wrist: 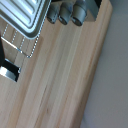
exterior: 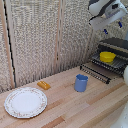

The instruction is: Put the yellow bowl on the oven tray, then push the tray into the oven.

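Exterior view, nearest first: patterned plate, orange block and blue cup stand on the surface. Farther back, the yellow dish already rests on the baking sheet before the oven. Above, the end effector holds nothing; it is open. It should descend squarely onto the sheet's front rim, gripping clear of the dish.

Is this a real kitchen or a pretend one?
Probably a pretend kitchen set up for a robot: a small dark grey toaster oven, a large white patterned plate and a blue cup sit on a pale wooden tabletop.
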